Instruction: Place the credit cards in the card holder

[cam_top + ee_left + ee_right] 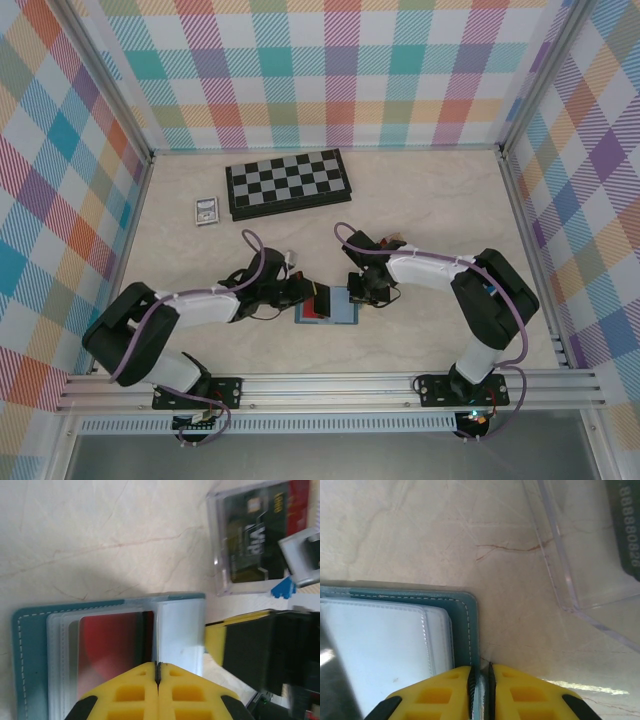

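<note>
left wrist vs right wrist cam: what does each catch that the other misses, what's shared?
Left wrist: a red plastic card in a clear sleeve; left gripper shut on a sleeve edge. Right wrist: right gripper pinching the flat teal-blue bifold card holder's stitched edge. Shared: that holder, the clear plastic box holding a dark card, the marbled tabletop.

The left wrist view's bottom edge is cutting off the card holder (35,670), and the left gripper (157,672) is covering the lower part of the red card (112,645) in its sleeve. At upper right a clear case (222,545) is running out of frame, its dark card (252,535) blurring. In the right wrist view the right gripper (480,677) is hiding the card holder's edge between its jaws, and a dark smear (335,680) at lower left is blurring past recognition. In the top view the silver-grey rectangle (207,210) at upper left is showing too small to read.
</note>
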Available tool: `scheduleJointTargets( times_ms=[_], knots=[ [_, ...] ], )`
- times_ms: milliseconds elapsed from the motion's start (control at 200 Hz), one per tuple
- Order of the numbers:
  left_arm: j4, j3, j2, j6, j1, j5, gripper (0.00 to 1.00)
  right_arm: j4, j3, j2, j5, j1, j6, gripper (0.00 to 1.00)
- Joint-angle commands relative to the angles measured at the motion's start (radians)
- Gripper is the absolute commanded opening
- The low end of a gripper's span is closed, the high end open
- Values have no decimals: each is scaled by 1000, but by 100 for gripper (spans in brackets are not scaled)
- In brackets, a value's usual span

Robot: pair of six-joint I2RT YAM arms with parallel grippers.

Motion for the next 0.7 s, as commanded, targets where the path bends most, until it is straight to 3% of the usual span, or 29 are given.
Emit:
scheduleJointTargets(
  times_ms=[0, 450, 695],
  knots=[
    [-70, -11, -55, 39, -9, -63, 0, 12, -28, 19, -9, 4, 18, 17],
    [118, -16, 105, 8, -17, 18, 0, 28, -30, 38, -37, 4, 18, 17],
    [56, 1, 116, 26, -33, 15, 0, 23, -22, 39, -39, 4, 20, 17]
  ],
)
